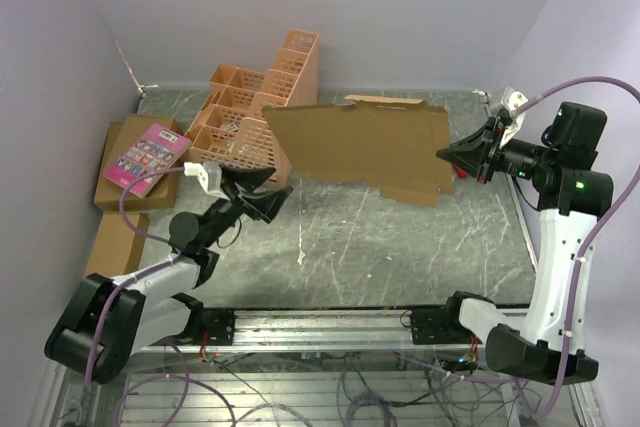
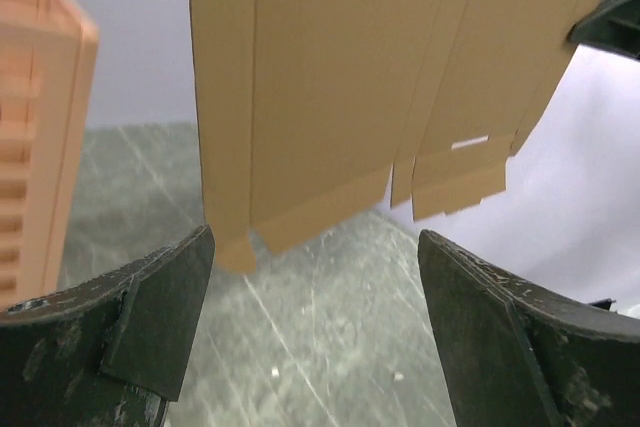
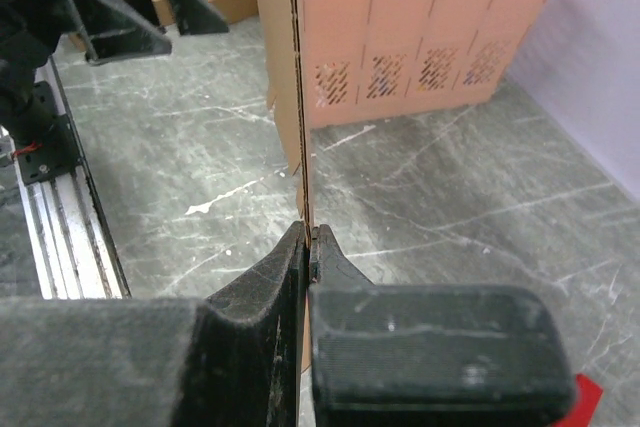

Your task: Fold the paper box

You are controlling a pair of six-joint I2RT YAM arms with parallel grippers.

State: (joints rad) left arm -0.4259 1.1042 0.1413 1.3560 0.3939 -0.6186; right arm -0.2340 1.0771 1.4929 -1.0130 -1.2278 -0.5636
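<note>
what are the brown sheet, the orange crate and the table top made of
The paper box: corrugated cardboard, matte brown, unprinted; fine ribbing, die-cut slots and a thin edge show. The orange crate: moulded plastic by the look, smooth with lattice holes. The table top: grey with white veins and scratches, stone or a stone-look laminate; cannot tell which.

Nothing I can read in any of my views. Pink book [image 1: 147, 154] cover: small coloured panels, lettering too small to read. Paper box [image 1: 360, 142]: plain brown faces.
</note>
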